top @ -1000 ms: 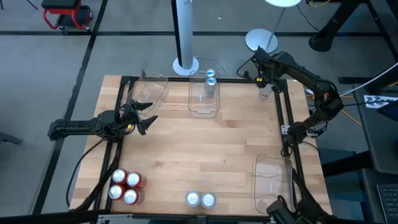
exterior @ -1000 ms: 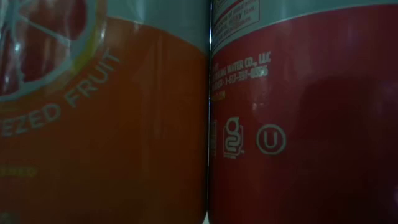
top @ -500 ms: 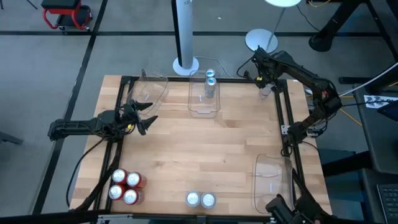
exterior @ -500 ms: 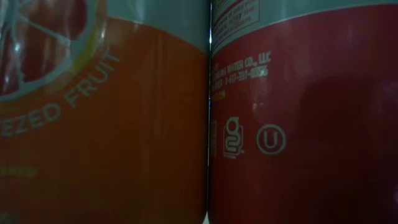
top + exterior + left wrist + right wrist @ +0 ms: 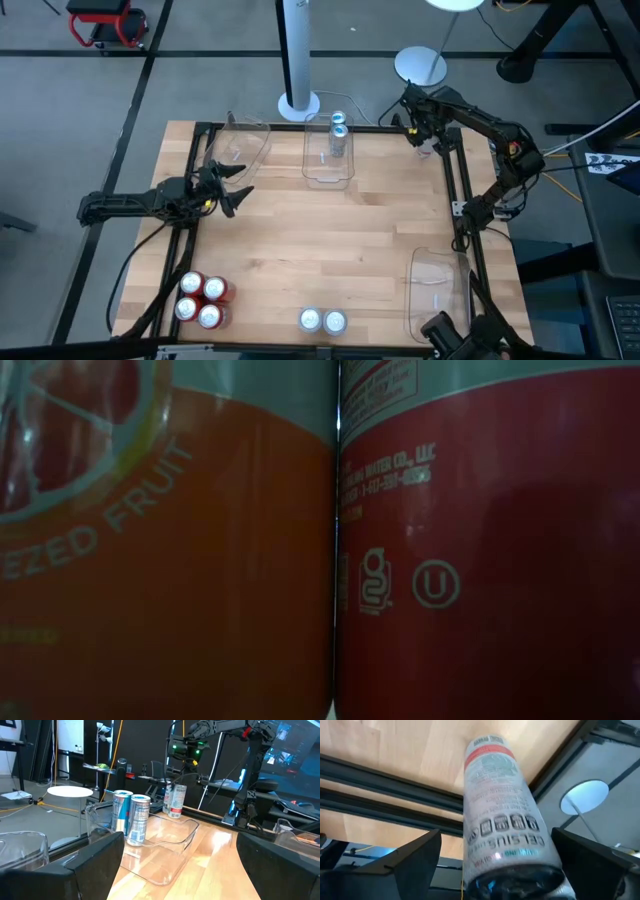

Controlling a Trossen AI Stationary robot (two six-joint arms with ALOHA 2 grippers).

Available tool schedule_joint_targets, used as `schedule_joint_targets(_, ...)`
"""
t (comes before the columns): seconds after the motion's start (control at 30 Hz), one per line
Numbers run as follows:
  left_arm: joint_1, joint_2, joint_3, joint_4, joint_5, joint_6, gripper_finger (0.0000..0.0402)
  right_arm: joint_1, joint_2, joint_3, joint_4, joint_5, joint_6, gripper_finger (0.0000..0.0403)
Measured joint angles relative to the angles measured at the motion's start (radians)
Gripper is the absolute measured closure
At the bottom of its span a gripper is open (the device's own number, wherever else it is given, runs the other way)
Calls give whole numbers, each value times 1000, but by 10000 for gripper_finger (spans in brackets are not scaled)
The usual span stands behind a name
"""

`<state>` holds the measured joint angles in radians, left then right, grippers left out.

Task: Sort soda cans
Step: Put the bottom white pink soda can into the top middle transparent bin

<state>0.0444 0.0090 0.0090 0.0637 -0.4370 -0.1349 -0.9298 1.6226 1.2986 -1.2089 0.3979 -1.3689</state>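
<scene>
Right gripper [image 5: 490, 870] spread wide around a white can [image 5: 502, 815] at the far right corner, fingers either side but not pinching yet, probably lined up to grab it for sorting. Two teal cans [image 5: 338, 124] already parked in the middle bin [image 5: 328, 172], so that looks like their spot. Left gripper [image 5: 232, 186] open too, empty, hovering by the left edge near another bin [image 5: 243, 145]. Red cans [image 5: 200, 299] and silver pair [image 5: 322, 321] grouped along the near edge, well apart from both arms. Low view just blocked by an orange can and a red one.

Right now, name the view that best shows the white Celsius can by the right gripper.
Right wrist view: the white Celsius can fills it, label readable. High view hides it under the right gripper; left wrist shows it small, distant; low view misses it.
</scene>
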Motion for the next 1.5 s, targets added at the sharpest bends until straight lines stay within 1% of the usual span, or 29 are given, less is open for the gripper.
schedule_joint_targets(0.4,0,0,0,0,0,0,27,0,0,-24,21,-6,2,29)
schedule_joint_targets(0.83,0,0,0,0,0,0,27,1,-1,-32,56,34,15,32)
schedule_joint_targets(0.93,0,0,0,0,2,0,27,1,-1,-59,65,47,4,51)
schedule_joint_targets(1.13,0,0,0,0,10,2,27,1,-1,-82,71,43,0,120)
schedule_joint_targets(1.23,0,0,0,0,10,3,27,1,-2,-82,63,42,1,147)
schedule_joint_targets(1.3,0,0,0,0,10,2,27,1,-2,-82,55,41,2,153)
schedule_joint_targets(1.5,0,0,0,0,11,0,27,10,-2,-82,17,37,5,151)
